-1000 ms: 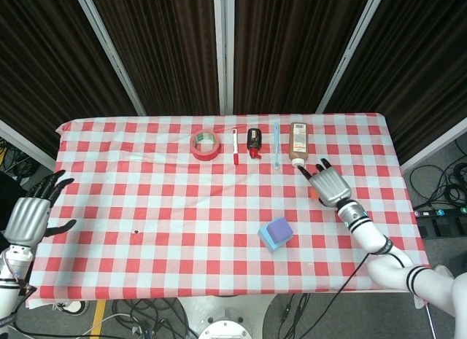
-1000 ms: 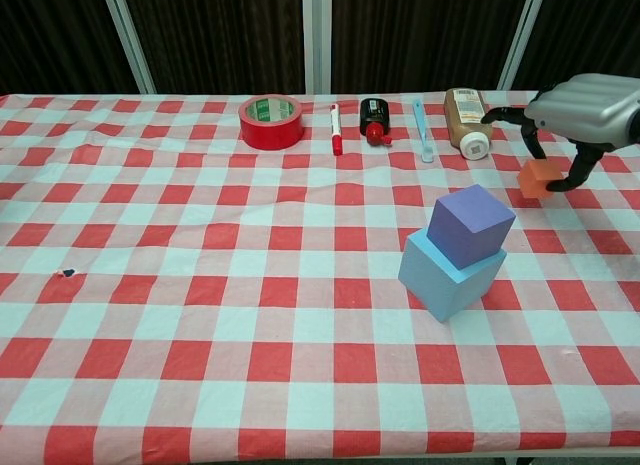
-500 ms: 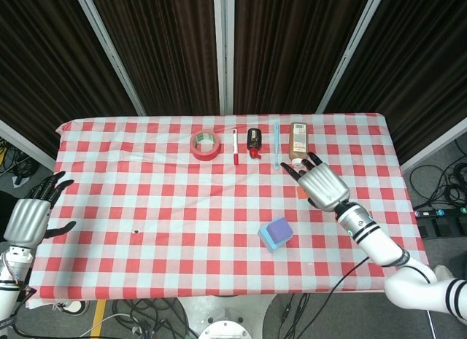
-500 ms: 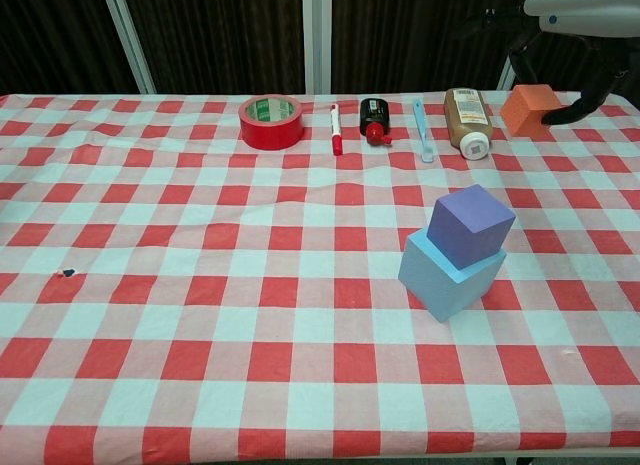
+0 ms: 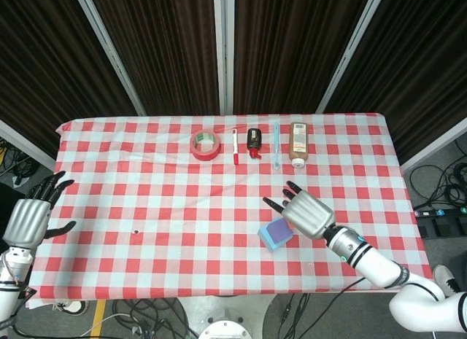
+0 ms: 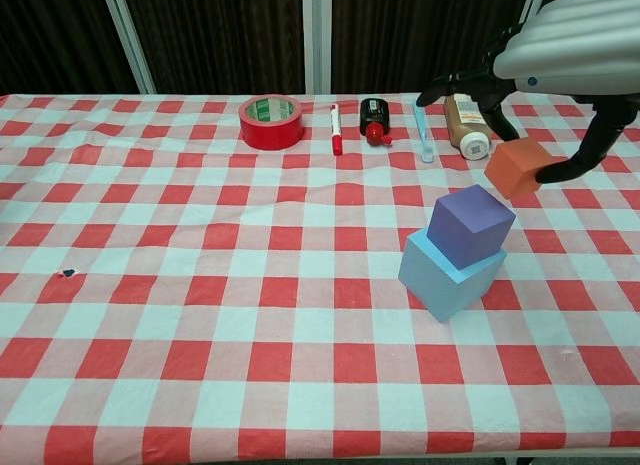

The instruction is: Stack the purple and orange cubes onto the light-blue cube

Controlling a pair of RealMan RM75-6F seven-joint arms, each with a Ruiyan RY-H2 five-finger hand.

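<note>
The purple cube (image 6: 470, 225) sits tilted on top of the light-blue cube (image 6: 447, 273) right of the table's middle; in the head view the purple cube (image 5: 277, 228) and light-blue cube (image 5: 267, 239) show partly under my right hand. My right hand (image 6: 570, 35) grips the orange cube (image 6: 518, 168) in the air, just above and to the right of the purple cube. In the head view the right hand (image 5: 305, 213) hides the orange cube. My left hand (image 5: 29, 219) hovers open beyond the table's left edge.
Along the far side lie a red tape roll (image 6: 272, 121), a red marker (image 6: 336, 128), a small black bottle (image 6: 375, 119), a light-blue toothbrush (image 6: 424, 130) and a brown bottle (image 6: 466, 120). A small dark speck (image 6: 68, 272) lies at the left.
My right hand has lifted the orange cube from the table's right side and carried it toward me and leftward, to just above the purple cube. The left hand has not moved.
</note>
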